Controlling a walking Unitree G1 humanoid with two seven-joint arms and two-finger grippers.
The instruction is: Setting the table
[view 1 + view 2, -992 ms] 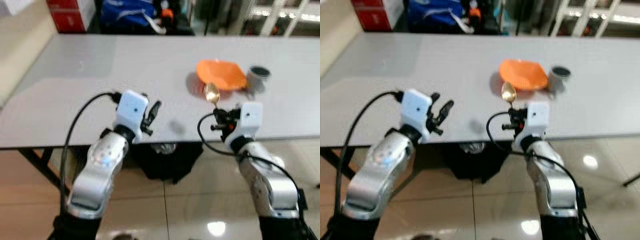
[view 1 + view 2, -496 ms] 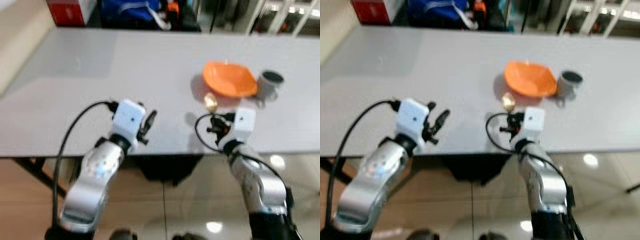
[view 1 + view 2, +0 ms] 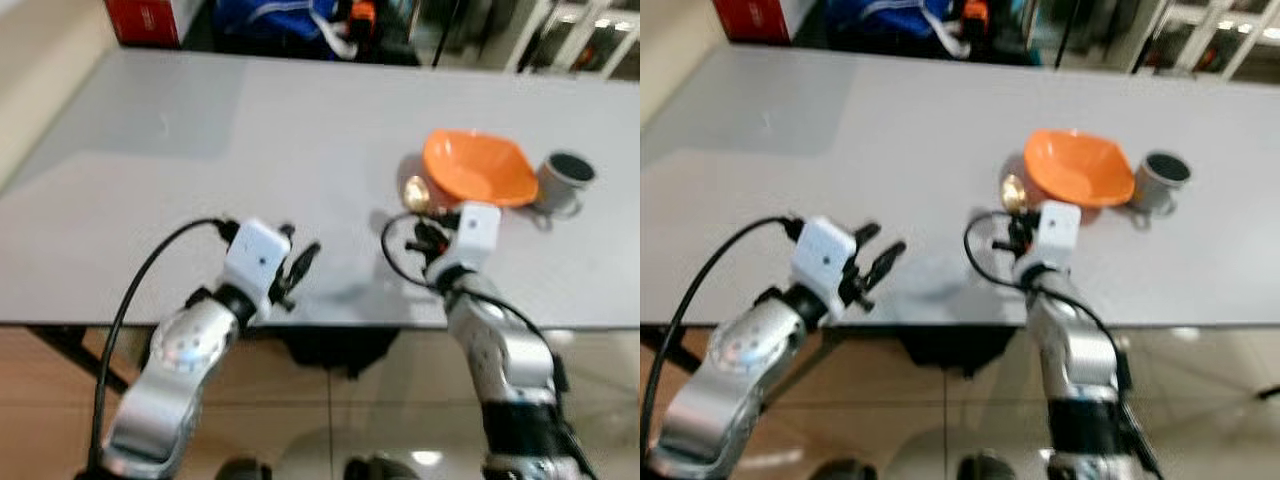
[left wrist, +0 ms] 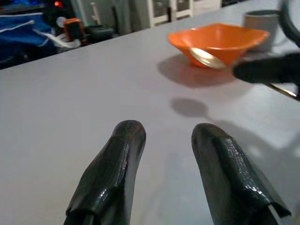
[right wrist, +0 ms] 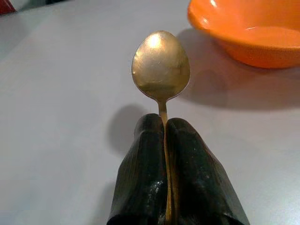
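Right gripper (image 5: 164, 129) has its two black fingers (image 5: 145, 154) pressed together on the thin handle of a gold spoon (image 5: 161, 65), whose bowl sticks out beyond the fingertips and hangs above the grey table (image 3: 200, 150), casting a shadow on it. Compared with a second ago, the whole view has shifted, so the camera has moved; even so, the gripper and spoon now sit lower over the table than they did, with the spoon's bowl just beside the orange bowl's near-left rim. Earlier the spoon was held nearer the table's front edge, by the bowl's near rim. The pinch on the handle is unchanged.

Beyond the orange bowl, toward the table's right side, a grey cup (image 3: 566, 180) stands upright, just beside the bowl; whether they touch cannot be told. Both sit on the right half of the table, well back from the front edge.

Left gripper (image 4: 164, 136) hovers low over the table near the front edge, on the left half, its fingers spread apart with nothing between them, much as before. It is well apart from the bowl and spoon.

At the far edge of the table, blue bags (image 3: 270, 20) and a red box (image 3: 145, 18) lie on the floor.
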